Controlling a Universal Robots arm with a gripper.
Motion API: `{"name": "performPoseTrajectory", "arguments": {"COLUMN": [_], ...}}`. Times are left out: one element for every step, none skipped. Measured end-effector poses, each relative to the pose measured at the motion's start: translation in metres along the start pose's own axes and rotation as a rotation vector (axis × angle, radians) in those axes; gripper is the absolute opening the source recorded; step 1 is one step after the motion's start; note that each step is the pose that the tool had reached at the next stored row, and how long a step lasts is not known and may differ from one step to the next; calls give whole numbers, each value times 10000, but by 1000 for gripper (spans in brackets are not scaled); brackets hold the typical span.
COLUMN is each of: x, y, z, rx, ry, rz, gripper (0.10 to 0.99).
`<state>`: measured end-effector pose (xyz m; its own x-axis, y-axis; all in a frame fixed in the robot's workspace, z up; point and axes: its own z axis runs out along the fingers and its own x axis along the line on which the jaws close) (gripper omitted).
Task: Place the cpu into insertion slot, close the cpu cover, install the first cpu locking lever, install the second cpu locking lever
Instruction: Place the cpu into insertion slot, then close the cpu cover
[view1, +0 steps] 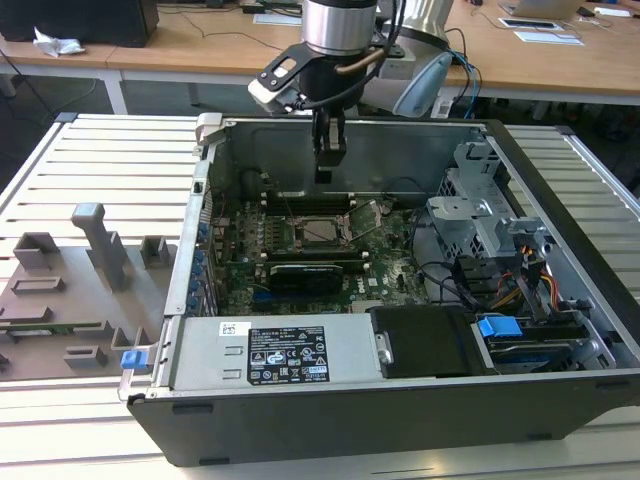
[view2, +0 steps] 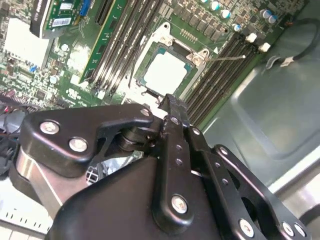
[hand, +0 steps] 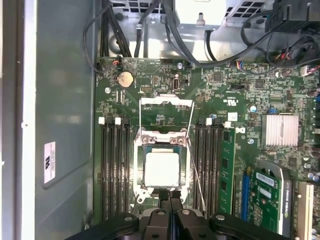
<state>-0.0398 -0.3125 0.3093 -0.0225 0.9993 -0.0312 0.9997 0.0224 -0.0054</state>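
The cpu (hand: 161, 169) is seen seated flat in the insertion slot (hand: 160, 141), silver top upward, directly below the pincer (hand: 170, 194) and a little ahead of its tips in the first wrist view. In the exterior view the pincer (view1: 326, 170) is held above the board inside the open computer case (view1: 330, 420), with the cpu (view1: 322, 231) beneath it and a clear gap between them, so nothing is touched.

The pincer's fingers are pressed together and nothing is held between them; this narrow closed form is judged to suit pushing or hooking a thin part rather than grasping.

The cpu cover (hand: 166, 101) is swung back beyond the slot, on the side away from the pincer, so that bare board is seen through its square cut-out. It is judged to be left open because the chip had to be let in from above; the closing step is therefore not yet done.

A thin wire locking lever (hand: 196, 170) is seen released, slanting beside the slot between the chip and the memory slots (hand: 114, 165). The second wrist view shows the same lever (view2: 227, 58) standing free of its catch past the cpu (view2: 167, 72). The case rests on a slatted desk (view1: 100, 160).
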Motion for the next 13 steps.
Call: {"name": "performPoseTrajectory", "arguments": {"x": [-1,-2,-2,-2,-2,-2,-2,-2,-2,-2,-3,-5,-6], "y": [0,0,0,0,0,0,0,0,0,3,62,122,173], "z": [-44,-55,-57,-57,-57,-58,-58,-58,-58,-59,-59,-59,-60], "rx": [1,0,-1,-1,0,0,0,0,1,0,2,5,6], "ry": [0,0,1,2,1,1,0,1,0,-1,-1,-1,-1], "rz": [0,0,0,0,0,-1,0,0,0,-2,0,1,-2], "gripper": [106,106,106,106,106,106,106,106,106,106,106,106,106]}}
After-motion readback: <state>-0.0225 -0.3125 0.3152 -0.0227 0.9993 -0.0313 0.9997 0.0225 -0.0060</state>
